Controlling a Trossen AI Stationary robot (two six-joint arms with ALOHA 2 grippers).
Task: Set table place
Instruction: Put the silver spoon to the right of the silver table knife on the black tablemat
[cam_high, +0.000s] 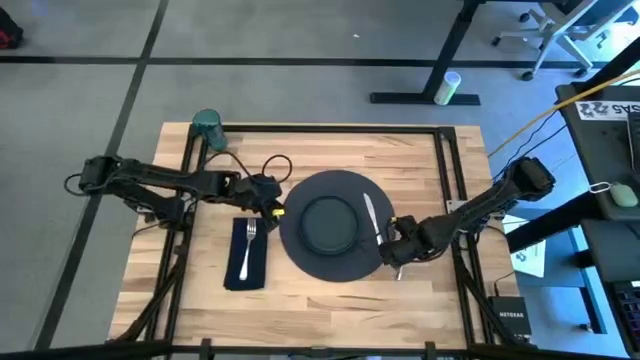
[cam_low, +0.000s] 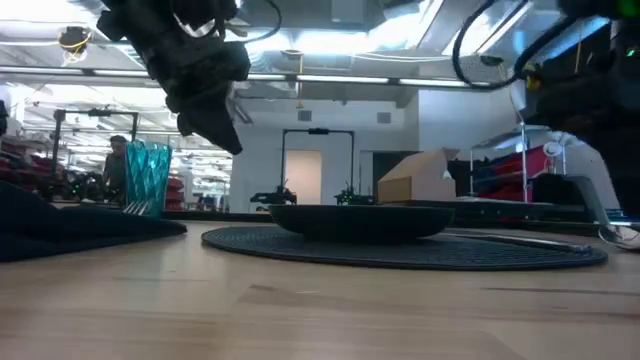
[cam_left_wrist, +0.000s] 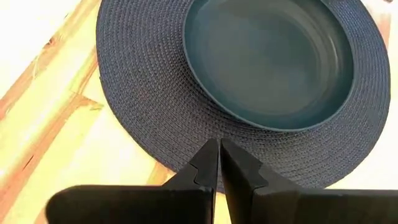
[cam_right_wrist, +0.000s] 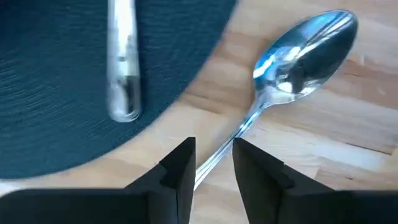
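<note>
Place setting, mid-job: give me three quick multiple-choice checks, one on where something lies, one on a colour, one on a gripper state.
1. Where does the fork lie?
A. on the navy napkin
B. in the plate
C. on bare wood

2. What colour is the cup at the table corner?
A. red
B. teal
C. white

3. How does the right gripper stand?
A. shut and empty, far from the cutlery
B. open, fingers on either side of the spoon handle
C. holding the knife

Answers:
1 A, the high view shows the fork lengthwise on the napkin, left of the charger.
2 B, teal in both high and low views.
3 B, the right wrist view shows the spoon handle running into the gap between its fingers.
</note>
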